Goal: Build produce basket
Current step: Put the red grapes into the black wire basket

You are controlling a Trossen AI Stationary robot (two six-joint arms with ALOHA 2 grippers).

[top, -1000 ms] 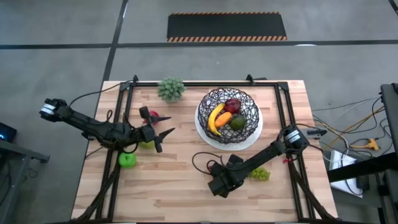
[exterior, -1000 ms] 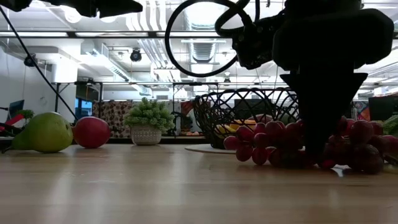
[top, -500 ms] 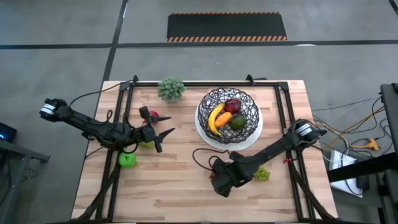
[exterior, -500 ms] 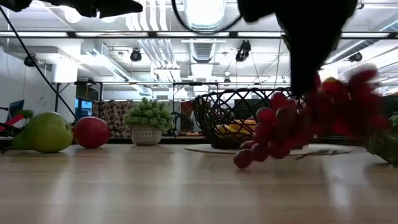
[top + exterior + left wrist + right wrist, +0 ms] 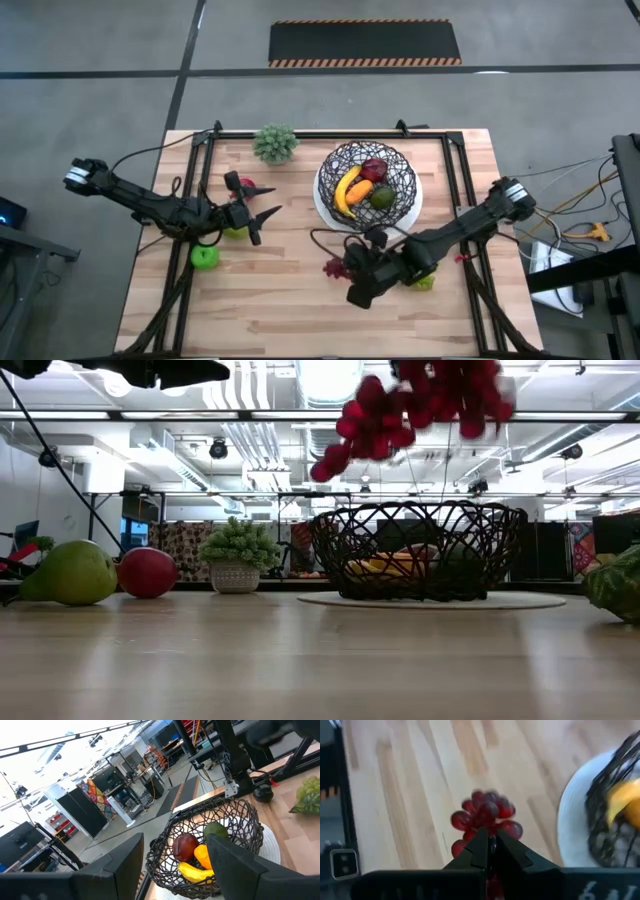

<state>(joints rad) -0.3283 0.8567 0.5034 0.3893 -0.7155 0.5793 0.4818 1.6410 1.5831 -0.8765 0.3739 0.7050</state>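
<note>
**Arm and Gripper Status**

Right arm: extended from the table's right edge toward the centre. Right gripper [image 5: 491, 845] raised above the tabletop, fingers pinched together on the purple grapes [image 5: 485, 817].

Left arm: extended from the left edge, level over the left half. Left gripper [image 5: 262, 213] fingers [image 5: 112, 870] parted, nothing between them.

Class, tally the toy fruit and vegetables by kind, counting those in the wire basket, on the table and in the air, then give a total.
Apples: 3 (red apple, green apple, dark red apple)
Grape bunches: 2 (red grapes, green grapes)
Pear: 1
Banana: 1
Mango: 1
Avocado: 1
Total: 9
</note>
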